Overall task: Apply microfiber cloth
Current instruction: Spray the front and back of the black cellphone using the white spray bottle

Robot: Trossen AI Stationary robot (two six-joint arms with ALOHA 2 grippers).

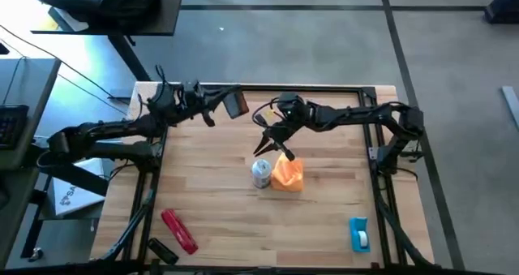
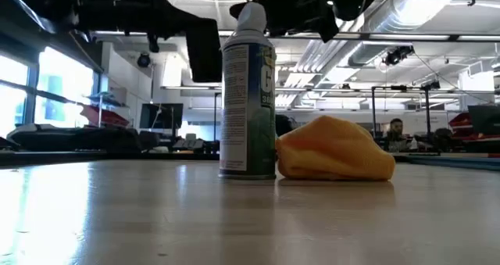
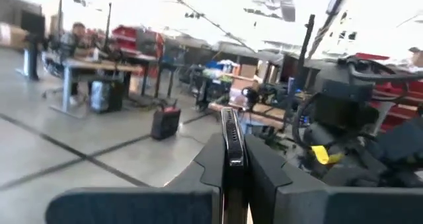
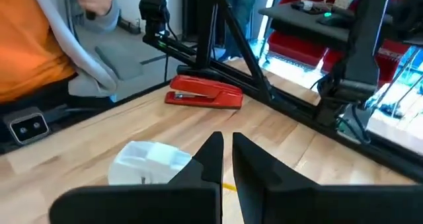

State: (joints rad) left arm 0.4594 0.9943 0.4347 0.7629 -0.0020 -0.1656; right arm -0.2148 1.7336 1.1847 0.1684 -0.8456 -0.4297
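Note:
The orange microfiber cloth lies bunched on the table's middle, right beside an upright spray can; the low view shows the cloth resting on the wood next to the can. My right gripper hovers above the can and cloth, fingers shut, touching nothing. My left gripper is raised over the table's far middle, shut on a black phone. My left gripper pinches the black phone between its two fingers, which lie on the phone's flat faces; the thin edge shows between them. The phone sticks out past the fingertips toward the table's right and hangs clear of the table.
A red oblong tool and a small black object lie near the front left. A blue and white object lies at the front right. The red tool also shows in the right wrist view. A person sits beyond the table's edge.

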